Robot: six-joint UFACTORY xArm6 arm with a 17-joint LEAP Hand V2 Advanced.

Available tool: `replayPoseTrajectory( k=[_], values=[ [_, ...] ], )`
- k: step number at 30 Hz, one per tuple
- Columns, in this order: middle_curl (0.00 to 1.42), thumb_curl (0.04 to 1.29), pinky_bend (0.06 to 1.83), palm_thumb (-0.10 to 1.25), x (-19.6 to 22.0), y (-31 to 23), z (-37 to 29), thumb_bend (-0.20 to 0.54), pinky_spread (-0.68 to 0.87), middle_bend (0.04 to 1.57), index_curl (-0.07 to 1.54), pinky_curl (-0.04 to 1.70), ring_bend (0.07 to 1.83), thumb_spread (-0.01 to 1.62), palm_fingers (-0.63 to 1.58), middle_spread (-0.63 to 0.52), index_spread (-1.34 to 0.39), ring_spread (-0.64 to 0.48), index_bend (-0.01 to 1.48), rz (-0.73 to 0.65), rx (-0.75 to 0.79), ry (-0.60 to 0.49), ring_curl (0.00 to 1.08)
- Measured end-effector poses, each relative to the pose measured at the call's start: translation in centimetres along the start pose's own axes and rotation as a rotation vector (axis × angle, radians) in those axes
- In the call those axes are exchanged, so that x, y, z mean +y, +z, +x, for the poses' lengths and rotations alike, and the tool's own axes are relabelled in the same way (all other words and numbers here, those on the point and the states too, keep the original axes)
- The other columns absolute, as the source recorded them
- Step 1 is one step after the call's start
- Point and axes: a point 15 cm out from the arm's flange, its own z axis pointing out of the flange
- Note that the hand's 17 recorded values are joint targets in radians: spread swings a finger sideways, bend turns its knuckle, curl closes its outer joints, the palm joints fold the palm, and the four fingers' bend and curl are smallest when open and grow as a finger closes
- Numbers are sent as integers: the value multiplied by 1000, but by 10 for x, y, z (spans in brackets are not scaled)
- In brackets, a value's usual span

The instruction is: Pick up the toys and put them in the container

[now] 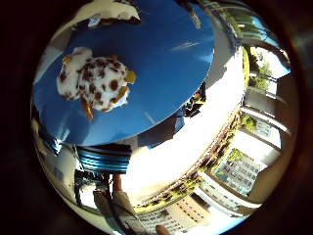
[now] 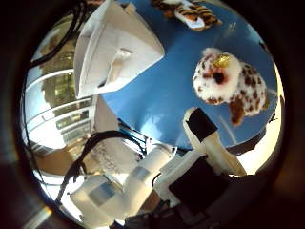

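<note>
Reaching in closest, a white finger with black pad, extended and holding nothing, pointing toward the spotted white plush toy lying apart from it on the blue surface. Sitting beyond: striped tiger toy, partly cut off, and white fabric container. Remaining fingers hiding out of view.

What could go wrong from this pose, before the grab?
1. The spotted plush owl lies near the edge of the blue table; a nudge from the robot hand might push it off.
2. The striped tiger toy lies beside the white fabric container, so a low carry might snag it.
3. The container looks soft; a drop onto its rim might tip it.
</note>
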Motion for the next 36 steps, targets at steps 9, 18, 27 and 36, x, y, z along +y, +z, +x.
replayPoseTrajectory(
  k=[9, 18, 27, 36],
  values=[
    [315, 406, 522, 663, -10, 51, 16, -27, 420, 167, 291, 247, 354, 1146, 59, 116, -96, 281, 173, -22, -27, 17, 307],
    [312, 406, 494, 686, -11, 62, 16, -21, 418, 174, 292, 238, 344, 1144, 78, 113, -90, 278, 177, -16, -23, 14, 312],
    [479, 438, 461, 829, -25, 54, 14, -9, 300, 556, 249, 209, 916, 1101, 769, -98, -206, 138, 127, 35, 16, -12, 493],
    [767, 534, 959, 990, -22, 29, 5, -4, 273, 942, 190, 341, 1276, 1051, 968, -231, -478, -19, 247, 107, 56, -22, 723]
  ],
)
